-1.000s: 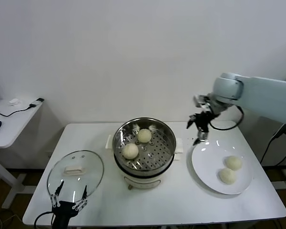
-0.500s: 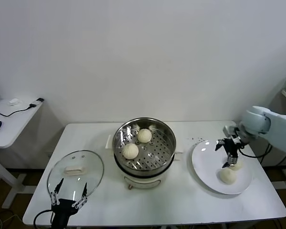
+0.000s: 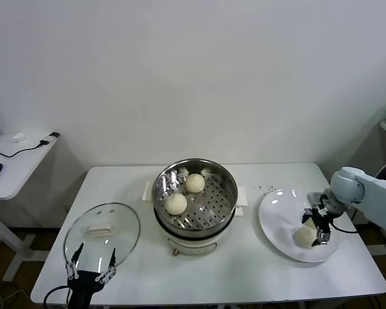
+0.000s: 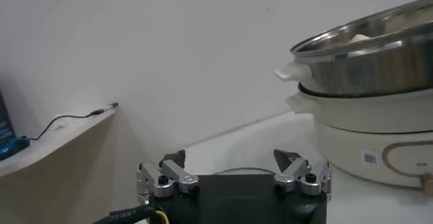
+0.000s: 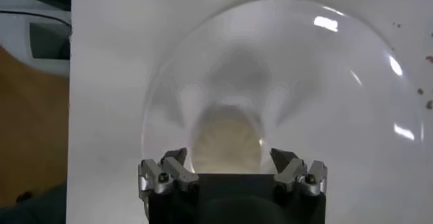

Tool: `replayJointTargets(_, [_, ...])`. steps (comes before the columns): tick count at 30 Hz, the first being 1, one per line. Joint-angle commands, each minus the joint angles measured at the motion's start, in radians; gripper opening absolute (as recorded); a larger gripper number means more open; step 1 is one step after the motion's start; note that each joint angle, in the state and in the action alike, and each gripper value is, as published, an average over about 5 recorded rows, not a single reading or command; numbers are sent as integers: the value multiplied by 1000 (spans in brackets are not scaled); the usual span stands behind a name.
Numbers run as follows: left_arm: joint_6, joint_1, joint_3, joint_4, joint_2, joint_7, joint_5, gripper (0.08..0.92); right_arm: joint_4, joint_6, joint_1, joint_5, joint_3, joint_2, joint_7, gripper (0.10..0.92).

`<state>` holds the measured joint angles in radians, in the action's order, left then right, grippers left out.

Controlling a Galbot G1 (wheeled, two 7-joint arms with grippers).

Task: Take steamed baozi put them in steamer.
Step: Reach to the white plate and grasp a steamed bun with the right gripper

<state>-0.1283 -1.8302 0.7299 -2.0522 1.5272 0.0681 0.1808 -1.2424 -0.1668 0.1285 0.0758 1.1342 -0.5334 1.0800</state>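
Note:
The steel steamer (image 3: 225, 203) sits mid-table on its white cooker base, holding two steamed baozi (image 3: 194, 183) (image 3: 175, 203). The left wrist view sees the steamer (image 4: 379, 56) from the side. On the white plate (image 3: 276, 215) at the right, one baozi (image 3: 303, 237) shows beside my right gripper (image 3: 318, 226), which is low over the plate. From the right wrist, a baozi (image 5: 226, 139) lies on the plate (image 5: 291, 63) between the open fingers of the right gripper (image 5: 230, 161), untouched. My left gripper (image 3: 90, 272) (image 4: 230, 168) waits open at the table's front left.
The glass lid (image 3: 103, 233) with a white handle lies flat on the table just ahead of the left gripper. A low side table (image 3: 13, 164) with a cable stands beyond the table's left end. Dark specks (image 3: 264, 188) dot the table between steamer and plate.
My right arm swung from above the table's back edge, right and down, onto the plate, and its open gripper now straddles a baozi. The left arm stayed put.

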Motion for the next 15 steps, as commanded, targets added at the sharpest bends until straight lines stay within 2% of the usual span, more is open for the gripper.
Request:
replayJointTargets(1, [-4,-1,-2,2,0,1,4,823,51,13,-84,-56,-75,-20,0,823])
replayJointTargets(12, [-7,5,-17,12,2,2,32,823,71,18,-84,-64,-78,-49,8,820])
replayJointTargets(15, [-6,6,-18,12,1,1,33,823,70,18,-82,-62,-76,-51,11,782])
